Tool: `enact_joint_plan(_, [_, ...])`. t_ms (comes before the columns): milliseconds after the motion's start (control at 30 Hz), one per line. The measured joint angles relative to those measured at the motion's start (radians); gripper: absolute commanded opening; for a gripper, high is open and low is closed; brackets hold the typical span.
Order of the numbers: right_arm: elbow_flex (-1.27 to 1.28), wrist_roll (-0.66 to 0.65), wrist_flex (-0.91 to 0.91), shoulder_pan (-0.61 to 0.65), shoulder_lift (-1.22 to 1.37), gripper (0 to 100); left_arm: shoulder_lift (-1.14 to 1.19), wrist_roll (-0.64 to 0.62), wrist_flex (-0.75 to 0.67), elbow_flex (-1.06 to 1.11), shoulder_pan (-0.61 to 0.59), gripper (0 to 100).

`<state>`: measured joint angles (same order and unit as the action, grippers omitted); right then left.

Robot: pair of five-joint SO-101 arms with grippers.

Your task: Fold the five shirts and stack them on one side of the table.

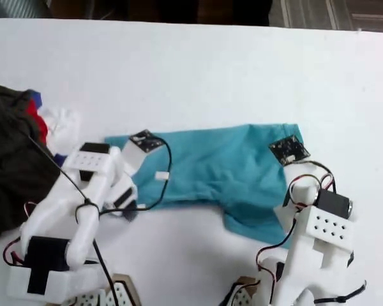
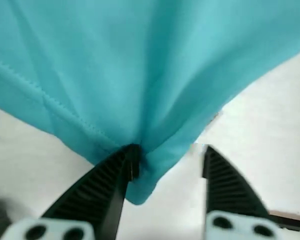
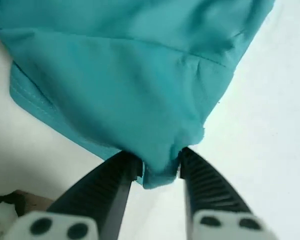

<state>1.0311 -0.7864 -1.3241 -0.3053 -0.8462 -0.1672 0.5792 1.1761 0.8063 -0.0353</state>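
Note:
A teal shirt [image 1: 223, 169] lies spread across the middle of the white table [image 1: 198, 70], partly folded. My left gripper [image 1: 126, 199] is at the shirt's near left corner. In the left wrist view the left gripper [image 2: 167, 150] stands open, with the teal shirt's [image 2: 140, 75] bunched hem against one finger [image 2: 115, 175] and bare table beside the other. My right gripper [image 1: 287, 207] is at the shirt's near right corner. In the right wrist view the right gripper [image 3: 159, 160] is shut on a fold of the teal shirt [image 3: 140, 75].
A heap of other shirts [image 1: 13, 159], dark, red, white and blue, lies at the table's left edge close to the left arm. The far half of the table and the right side are bare white surface.

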Motion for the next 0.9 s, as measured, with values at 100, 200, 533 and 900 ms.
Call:
enact_joint_plan(100, [-0.048,-0.002,-0.049,0.025,0.0,28.6,0.0,0.0,0.0,0.0,0.0,27])
enact_joint_plan(200, [-0.157,0.0,-0.126,0.041,0.0,27.6,0.0,-0.003,0.052,-0.048,0.0,27])
enact_joint_plan(533, [-0.503,0.008,-0.193,0.046,0.0,19.2,0.0,0.041,0.387,-0.511,-0.087,19])
enact_joint_plan(900, [-0.474,0.219,0.206,0.25,0.315,1.9,0.157,-0.071,0.157,-0.565,0.032,3])
